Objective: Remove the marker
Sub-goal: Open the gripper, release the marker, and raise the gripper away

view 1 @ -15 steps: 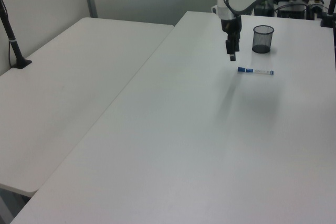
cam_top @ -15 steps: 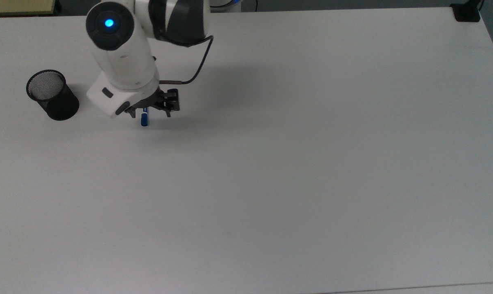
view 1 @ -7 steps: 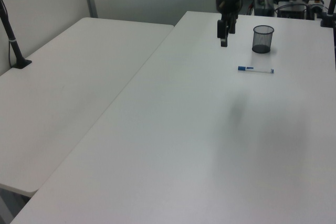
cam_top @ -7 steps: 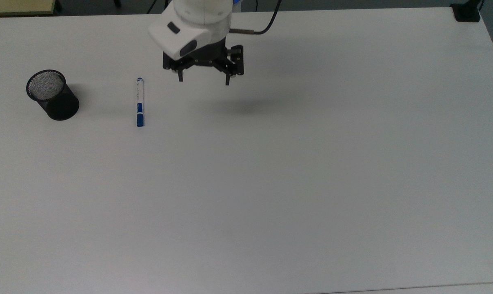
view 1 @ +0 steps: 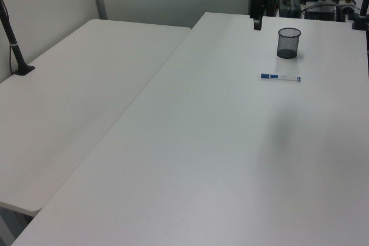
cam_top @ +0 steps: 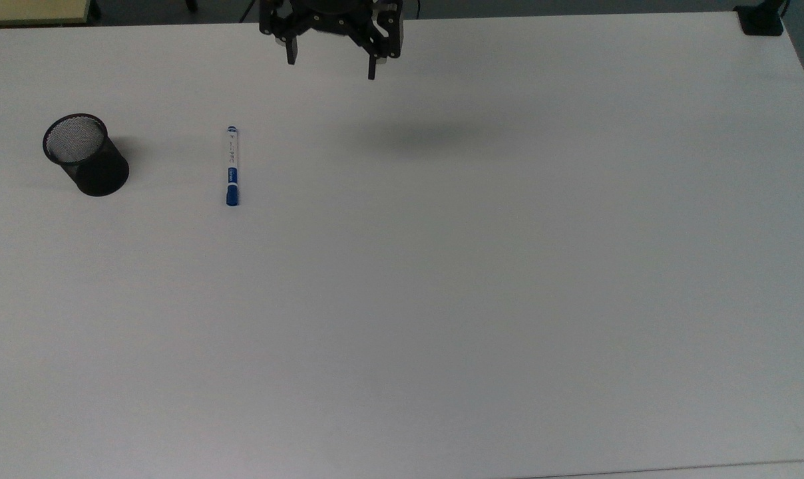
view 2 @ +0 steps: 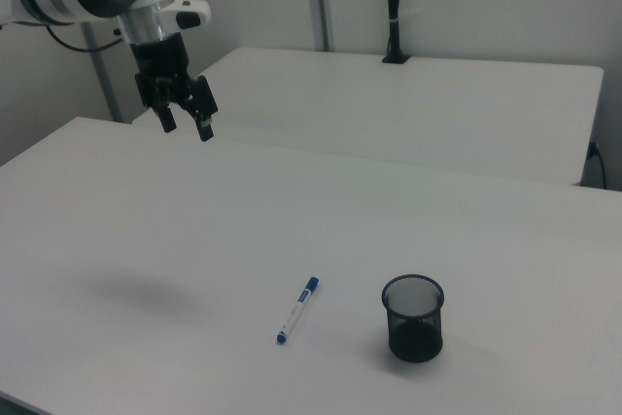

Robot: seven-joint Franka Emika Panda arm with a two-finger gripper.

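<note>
since a second ago the end effector (cam_top: 330, 68), fingers spread and empty, has risen off the marker (cam_top: 231, 166), label unreadable.

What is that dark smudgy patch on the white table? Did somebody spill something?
No spill: it looks like the raised gripper's soft shadow. In the top view it lies on the table below the open jaws; in the right view it sits at the right view's left, well apart from the marker; in the left view it is faint.
</note>
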